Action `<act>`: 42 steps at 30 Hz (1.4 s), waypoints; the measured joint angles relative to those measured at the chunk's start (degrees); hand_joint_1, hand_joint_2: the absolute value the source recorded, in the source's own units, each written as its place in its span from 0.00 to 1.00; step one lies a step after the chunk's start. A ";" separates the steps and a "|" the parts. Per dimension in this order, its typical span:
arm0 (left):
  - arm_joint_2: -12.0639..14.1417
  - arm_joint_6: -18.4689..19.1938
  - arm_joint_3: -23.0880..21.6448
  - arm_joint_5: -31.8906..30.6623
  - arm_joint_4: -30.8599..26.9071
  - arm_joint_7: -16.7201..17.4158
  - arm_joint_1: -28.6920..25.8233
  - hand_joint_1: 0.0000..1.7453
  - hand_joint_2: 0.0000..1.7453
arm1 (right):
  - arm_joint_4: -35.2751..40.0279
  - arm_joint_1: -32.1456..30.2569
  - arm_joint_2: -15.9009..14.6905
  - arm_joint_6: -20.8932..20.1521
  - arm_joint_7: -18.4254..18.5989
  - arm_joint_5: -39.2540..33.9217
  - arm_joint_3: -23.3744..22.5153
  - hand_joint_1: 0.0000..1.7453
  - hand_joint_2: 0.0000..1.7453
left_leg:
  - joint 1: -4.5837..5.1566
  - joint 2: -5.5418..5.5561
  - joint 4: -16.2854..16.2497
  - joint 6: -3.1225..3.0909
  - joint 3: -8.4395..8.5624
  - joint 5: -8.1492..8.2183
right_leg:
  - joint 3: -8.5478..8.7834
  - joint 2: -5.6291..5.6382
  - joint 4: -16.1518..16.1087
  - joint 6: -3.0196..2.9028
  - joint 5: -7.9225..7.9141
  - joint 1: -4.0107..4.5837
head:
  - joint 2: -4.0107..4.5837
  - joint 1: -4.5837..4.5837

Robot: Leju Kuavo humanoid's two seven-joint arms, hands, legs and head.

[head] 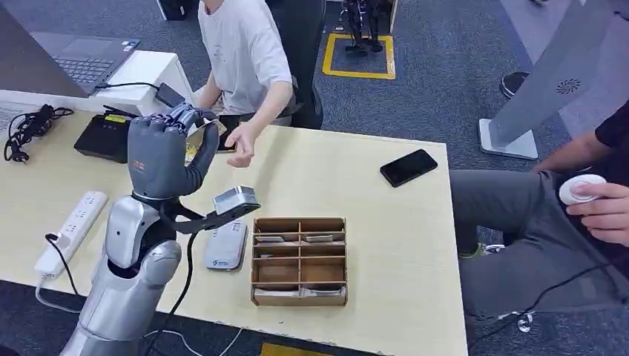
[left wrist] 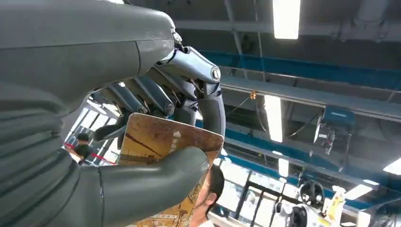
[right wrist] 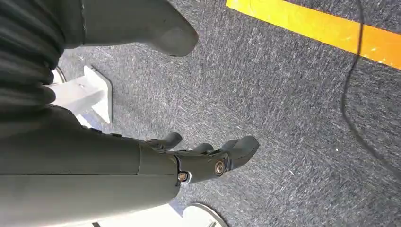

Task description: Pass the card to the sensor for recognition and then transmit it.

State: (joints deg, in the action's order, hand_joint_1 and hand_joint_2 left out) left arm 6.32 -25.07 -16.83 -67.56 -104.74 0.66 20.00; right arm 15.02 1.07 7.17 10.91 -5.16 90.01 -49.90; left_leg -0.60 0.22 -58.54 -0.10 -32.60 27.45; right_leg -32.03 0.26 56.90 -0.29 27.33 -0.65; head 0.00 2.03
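My left hand is raised above the back left of the table and pinches a brown and yellow card between its thumb and fingers. In the head view the card shows at a slant, partly hidden by the hand. A person's open hand reaches over the table's far edge, close to the card. A flat white-grey sensor box lies on the table below my left wrist. My right hand hangs over grey carpet with its fingers apart and nothing in it.
A cardboard divider tray with several cards stands right of the sensor box. A black phone lies at the far right, a black device and a white power strip at the left. A second person sits at the right.
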 joint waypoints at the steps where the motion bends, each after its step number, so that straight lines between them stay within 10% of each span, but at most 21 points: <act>1: 0.00 -0.02 0.00 0.00 0.09 0.02 0.07 1.00 1.00 | -0.02 0.00 0.00 0.00 0.00 0.00 0.00 0.00 1.00 | 0.00 0.00 0.00 0.00 0.00 0.00 | 0.00 0.00 0.00 0.00 0.00 0.00 | 0.00 0.00; 12: 0.07 -2.99 -0.44 -19.21 5.04 6.61 0.74 1.00 1.00 | -0.22 0.69 0.00 0.07 0.04 0.00 1.31 0.00 1.00 | -0.01 -0.02 0.00 0.02 0.01 -0.02 | -0.07 0.03 0.00 -0.01 -0.01 0.00 | 0.00 0.00; 16: 0.42 -3.67 -3.49 -19.37 11.90 12.70 3.80 1.00 1.00 | -0.52 1.35 0.00 -0.20 0.68 0.00 2.53 0.00 1.00 | 0.00 0.00 0.00 0.02 -0.01 -0.07 | -0.05 0.02 0.01 0.00 -0.05 0.00 | 0.00 0.00; 26: -0.20 -3.85 -5.49 -19.37 20.83 12.37 5.46 1.00 1.00 | -0.90 1.77 0.00 -0.26 0.33 -0.11 3.93 0.00 1.00 | -0.01 -0.07 0.00 0.02 -0.04 -0.07 | -0.14 0.09 0.00 -0.03 -0.10 0.00 | 0.00 0.00; 29: -0.22 -3.69 -5.51 -19.37 21.73 11.93 5.55 0.85 1.00 | -0.94 1.79 0.00 -0.26 0.07 -0.17 4.09 0.00 1.00 | -0.01 -0.07 0.00 0.02 -0.05 -0.07 | -0.14 0.10 0.01 -0.03 -0.10 0.01 | 0.00 0.00; 30: -0.24 -3.69 -5.51 -19.37 21.97 11.80 5.54 0.12 1.00 | -0.94 1.79 0.00 -0.26 0.07 -0.18 4.11 0.00 1.00 | -0.01 -0.07 0.00 0.02 -0.05 -0.07 | -0.14 0.10 0.01 -0.03 -0.10 0.01 | 0.00 0.00; 31: -0.37 -3.63 -5.51 -19.37 22.16 11.65 5.55 0.00 1.00 | -0.94 1.80 0.00 -0.26 0.07 -0.17 4.13 0.00 1.00 | -0.01 -0.07 0.00 0.02 -0.06 -0.07 | -0.14 0.10 0.01 -0.03 -0.10 0.01 | 0.00 0.00; 42: -0.85 -3.54 -5.51 -19.37 22.67 9.29 5.37 0.00 1.00 | -0.94 1.80 0.00 -0.20 0.17 -0.22 4.35 0.00 1.00 | -0.01 -0.07 0.00 0.02 -0.08 -0.07 | -0.14 0.09 0.01 -0.02 -0.10 0.01 | 0.00 0.00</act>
State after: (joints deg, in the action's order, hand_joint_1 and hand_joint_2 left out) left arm 5.46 -28.61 -22.34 -86.92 -82.07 9.95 25.37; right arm 14.08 2.87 7.17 10.71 -4.98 89.79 -45.55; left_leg -0.61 0.15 -58.54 -0.07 -32.68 27.38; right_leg -32.17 0.34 56.91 -0.32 27.23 -0.64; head 0.00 2.03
